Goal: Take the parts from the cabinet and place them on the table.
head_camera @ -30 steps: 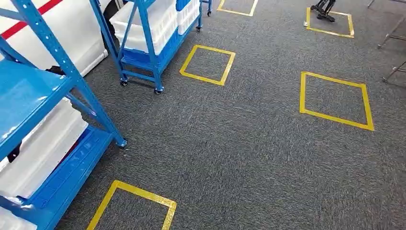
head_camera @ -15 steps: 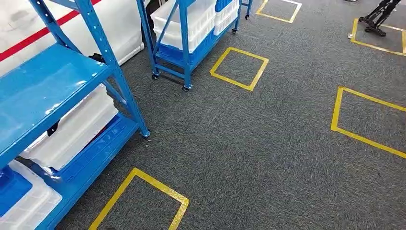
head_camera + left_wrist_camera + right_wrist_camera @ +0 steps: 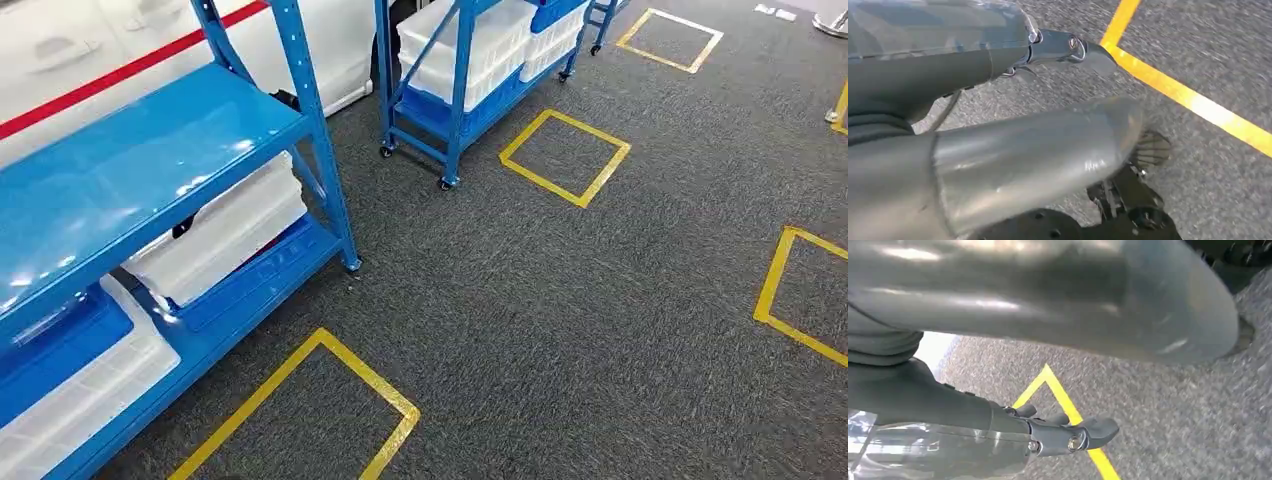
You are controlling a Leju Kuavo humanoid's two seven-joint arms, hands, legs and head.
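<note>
The blue cabinet point(image 3: 170, 150) stands at the left of our head view, its bare top shelf tilting toward us across the corner of the picture, and beneath it we see white bins point(image 3: 215, 235) and a blue bin point(image 3: 55, 345) stacked on the lower levels; whatever parts they hold, we cannot make out from here. A second blue rack point(image 3: 460, 90) on small wheels stands farther off, just beside a white vehicle with a red stripe point(image 3: 120, 70), and it too carries white bins. In the left wrist view our left hand point(image 3: 1063, 50) hangs over the carpet with nothing in it — its dark fingers point(image 3: 1093, 55) lie straight and apart from the thick thumb, touching nothing. In the right wrist view our right hand point(image 3: 1068, 435) is likewise relaxed and free of any load, fingers extended above the floor near a strip of yellow tape point(image 3: 1063, 400). The grey carpet point(image 3: 600, 320) spreads wide to the right of the cabinet, marked with yellow tape squares: one point(image 3: 310, 420) close by the cabinet's nearest post, one point(image 3: 565, 155) just beside the wheeled rack, another point(image 3: 670, 38) farther back, and part of one point(image 3: 790, 290) at the right edge. The cabinet's front post point(image 3: 325, 150) meets the carpet near the closest square, and from there the floor runs on to the right — broad, flat room between the tape marks.
</note>
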